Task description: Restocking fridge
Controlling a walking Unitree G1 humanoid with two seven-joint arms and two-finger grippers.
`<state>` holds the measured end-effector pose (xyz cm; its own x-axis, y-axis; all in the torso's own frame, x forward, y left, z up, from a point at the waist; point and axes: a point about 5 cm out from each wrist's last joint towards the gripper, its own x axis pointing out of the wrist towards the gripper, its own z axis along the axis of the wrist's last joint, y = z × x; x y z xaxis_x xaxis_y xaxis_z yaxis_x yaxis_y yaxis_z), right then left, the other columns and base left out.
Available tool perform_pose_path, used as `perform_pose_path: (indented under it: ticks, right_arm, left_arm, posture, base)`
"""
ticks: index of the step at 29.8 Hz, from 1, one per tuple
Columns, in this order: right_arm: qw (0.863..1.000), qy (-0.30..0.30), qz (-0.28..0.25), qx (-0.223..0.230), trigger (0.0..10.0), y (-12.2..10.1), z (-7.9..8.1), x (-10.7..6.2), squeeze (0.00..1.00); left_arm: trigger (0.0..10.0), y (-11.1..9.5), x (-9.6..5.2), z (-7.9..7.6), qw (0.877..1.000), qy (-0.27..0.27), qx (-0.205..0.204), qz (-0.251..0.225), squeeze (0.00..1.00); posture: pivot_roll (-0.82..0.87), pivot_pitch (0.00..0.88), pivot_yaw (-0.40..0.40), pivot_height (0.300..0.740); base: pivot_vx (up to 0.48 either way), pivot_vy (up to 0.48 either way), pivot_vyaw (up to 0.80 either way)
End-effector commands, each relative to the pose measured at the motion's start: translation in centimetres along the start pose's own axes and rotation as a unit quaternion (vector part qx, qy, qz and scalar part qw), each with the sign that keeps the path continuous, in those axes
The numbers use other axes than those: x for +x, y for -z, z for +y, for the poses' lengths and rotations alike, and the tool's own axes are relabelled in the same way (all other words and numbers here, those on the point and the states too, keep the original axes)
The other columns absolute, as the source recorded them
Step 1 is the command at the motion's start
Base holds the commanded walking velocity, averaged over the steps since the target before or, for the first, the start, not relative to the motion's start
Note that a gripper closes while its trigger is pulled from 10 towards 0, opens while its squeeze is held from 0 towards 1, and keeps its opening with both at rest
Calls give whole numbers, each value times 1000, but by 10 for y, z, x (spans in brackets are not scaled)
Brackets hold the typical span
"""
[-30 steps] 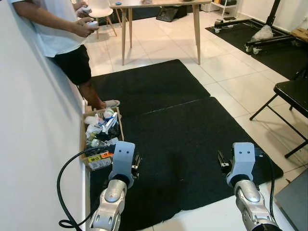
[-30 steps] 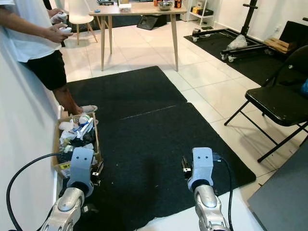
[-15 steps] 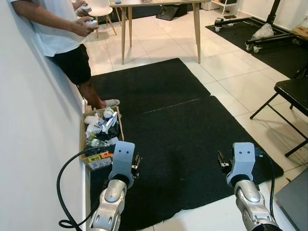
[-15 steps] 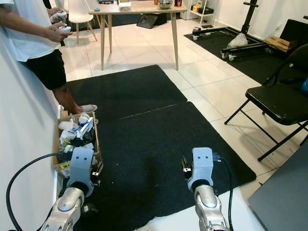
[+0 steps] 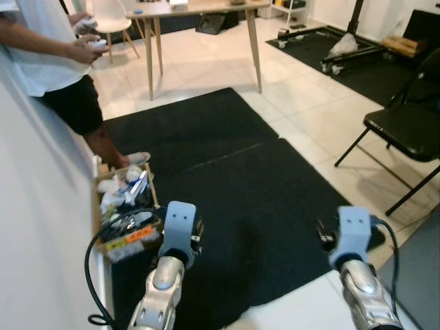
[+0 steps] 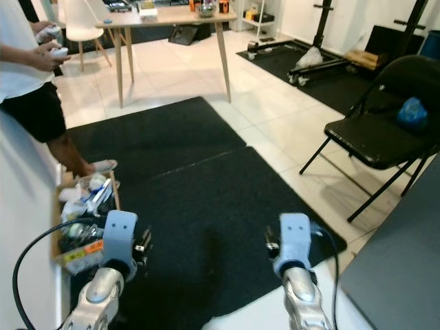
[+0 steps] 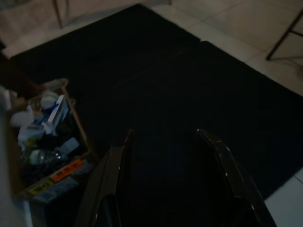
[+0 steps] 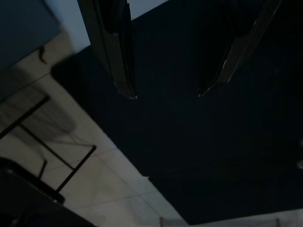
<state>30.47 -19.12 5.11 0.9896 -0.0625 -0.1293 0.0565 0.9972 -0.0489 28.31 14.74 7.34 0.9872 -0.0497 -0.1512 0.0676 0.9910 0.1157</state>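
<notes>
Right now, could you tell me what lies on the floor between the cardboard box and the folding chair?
Between the cardboard box and the folding chair lies the black mat, then pale floor tiles, as the right eye view shows.

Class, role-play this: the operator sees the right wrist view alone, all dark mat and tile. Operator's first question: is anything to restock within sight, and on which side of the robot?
Observer: Yes. A cardboard box full of bottles and packets stands by the wall on the robot's left, at the mat's edge.
Operator: What is the left gripper doing?
Observer: The left gripper hangs open above the mat beside that box, holding nothing.
Operator: Anybody nearby?
Observer: A person stands against the left wall beyond the box, holding controllers.
Operator: Anything on my right?
Observer: A black folding chair with a blue object on its seat.
</notes>
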Motion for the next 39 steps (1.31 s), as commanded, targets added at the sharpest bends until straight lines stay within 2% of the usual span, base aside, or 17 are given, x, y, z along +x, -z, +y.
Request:
perform_pose_path:
  ticks: [1,18,20,33,39]
  right_arm:
    - [1000,-10,5,4,10000,4,7,-2,0]
    - [1000,-6,7,14,10000,4,7,-2,0]
    - [1000,-1,11,28,10000,5,6,-2,0]
    - [1000,-1,14,22,10000,6,5,-2,0]
    - [1000,-1,12,17,10000,5,5,-1,0]
  left_arm:
    - [10000,7,-2,3,1000,-3,5,13,0]
    - [10000,8,-2,3,1000,-4,4,15,0]
    - [10000,8,-3,3,1000,-4,4,15,0]
    - [10000,9,-3,3,1000,-4,3,16,0]
    - [10000,9,-3,2,1000,-3,4,16,0]
  posture:
    - [-119,94,30,740]
    - [-119,95,30,740]
    - [-119,95,30,740]
    - [-119,96,30,740]
    - [-118,96,29,740]
  base:
    - [480,0,0]
    - [480,0,0]
    - [480,0,-691]
    - [480,0,-800]
    - [480,0,0]
